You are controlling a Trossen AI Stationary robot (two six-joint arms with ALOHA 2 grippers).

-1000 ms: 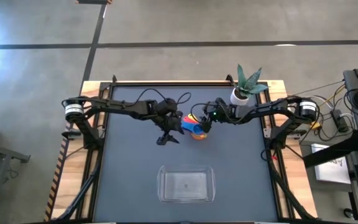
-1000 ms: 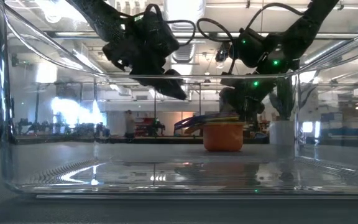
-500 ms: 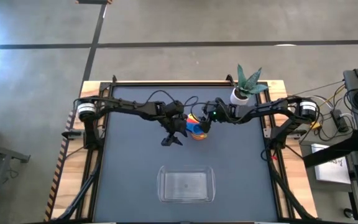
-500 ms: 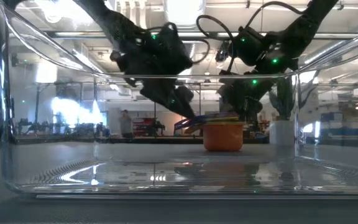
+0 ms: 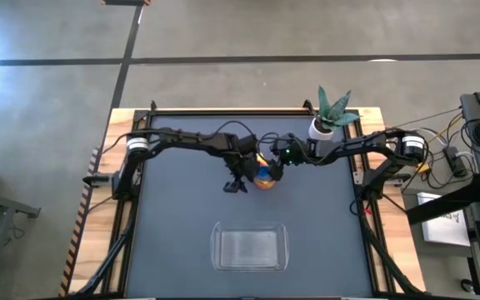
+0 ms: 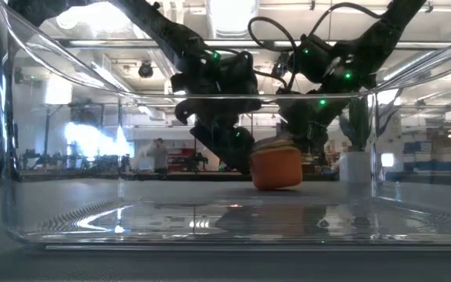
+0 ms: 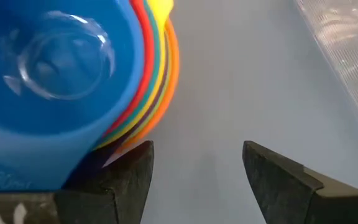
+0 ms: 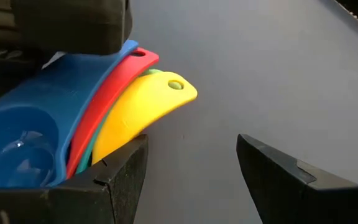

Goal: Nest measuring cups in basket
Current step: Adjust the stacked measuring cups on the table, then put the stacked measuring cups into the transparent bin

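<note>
We see the dark table (image 5: 173, 217) with the clear basket (image 5: 249, 248) at 6 o'clock, well apart from the stack of nested measuring cups (image 5: 262, 176) near centre. The left gripper (image 5: 238, 179), fingers part open, sits at the stack's 9 o'clock; the right gripper (image 5: 275, 170), likewise part open, sits at its 3 o'clock, holding nothing.

Nested measuring cups (image 7: 73, 68): blue innermost, then red, yellow, green, orange rims. Clear, colourless basket (image 5: 249, 247). Dark grey desk (image 5: 173, 217). White plant pot (image 5: 320, 129).
</note>
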